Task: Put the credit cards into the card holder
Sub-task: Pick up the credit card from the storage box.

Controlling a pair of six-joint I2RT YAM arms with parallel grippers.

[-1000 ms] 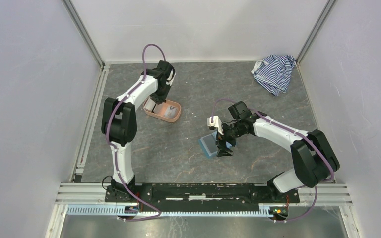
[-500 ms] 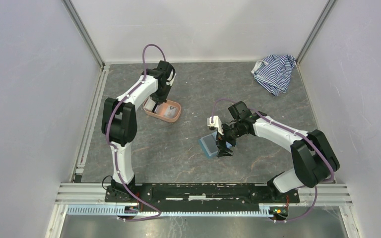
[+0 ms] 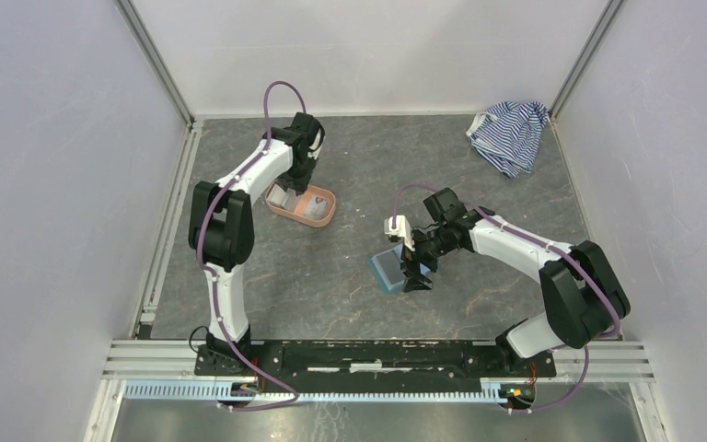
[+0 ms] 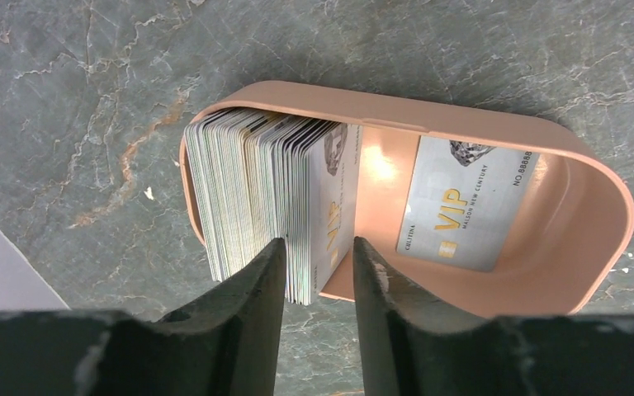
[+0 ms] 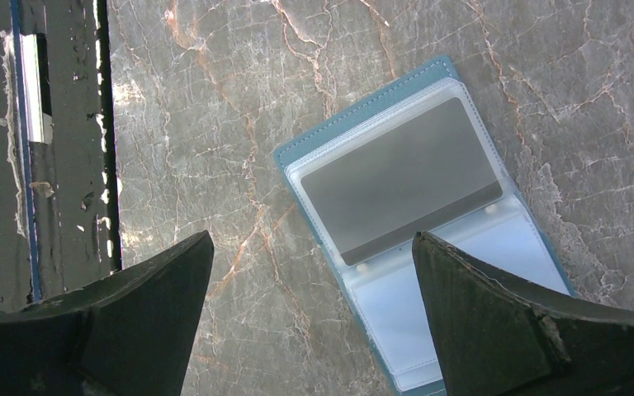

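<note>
A thick stack of whitish credit cards (image 4: pixel 248 181) stands on edge at the left end of the salmon-pink tray (image 4: pixel 462 132), and one VIP card (image 4: pixel 466 202) lies flat on the tray floor. My left gripper (image 4: pixel 318 256) hangs over the stack with its jaws narrowly apart. The stack's last few cards sit between them, with a gap at the right jaw. In the top view it is at the tray's left end (image 3: pixel 287 189). The teal card holder (image 5: pixel 479 272) lies open on the table with a grey card (image 5: pixel 400 177) in its clear sleeve. My right gripper (image 5: pixel 312 237) is wide open just above it.
A blue-and-white striped cloth (image 3: pixel 509 132) lies crumpled at the back right corner. The pink tray (image 3: pixel 322 219) is left of centre and the card holder (image 3: pixel 387 270) sits nearer the front, with the right gripper (image 3: pixel 414 276) at its right edge. Walls enclose three sides.
My left gripper has shifted slightly over the tray's card stack. The right arm and the card holder have not moved.
</note>
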